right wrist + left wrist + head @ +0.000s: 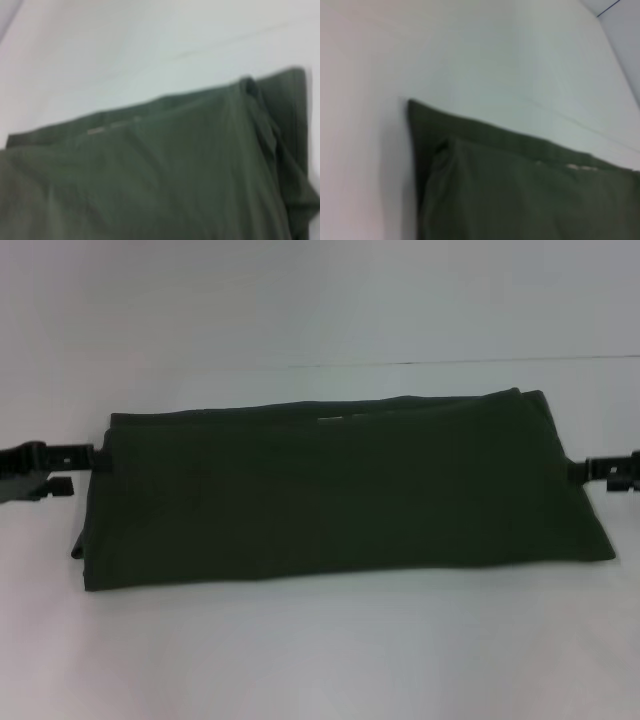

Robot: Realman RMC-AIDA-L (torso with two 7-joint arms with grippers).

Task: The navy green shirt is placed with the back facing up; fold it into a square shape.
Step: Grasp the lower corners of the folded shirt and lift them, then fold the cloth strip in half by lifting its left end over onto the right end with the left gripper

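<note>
Operator: Position of the navy green shirt (pixel 340 490) is requested.

Technician: It is laid flat at the middle of the white counter (pixel 320 660), folded into a wide band running left to right, plain side up. The near edge is straight and slopes slightly upward toward the right. The far edge is doubled: one layer is seen stepped back behind another in both wrist views, with a small pale tag at that edge.

Operator: End effector status?

Technician: The left end effector (pixel 72 462) is located at the shirt's left edge, low over the counter, its tip at the cloth. The right end effector (pixel 600 472) is located at the right edge in the same manner. Whether either is clenched on the cloth or released cannot be told; the fingertips are hidden against the dark fabric.

Operator: Corner condition?

Technician: The left near corner shows a small flap projecting outward. The right end is uneven, with an under layer projecting past the top layer.

Operator: Clearance?

Technician: Bare counter is seen in front of the shirt and behind it, up to a thin dark line across the surface.
</note>
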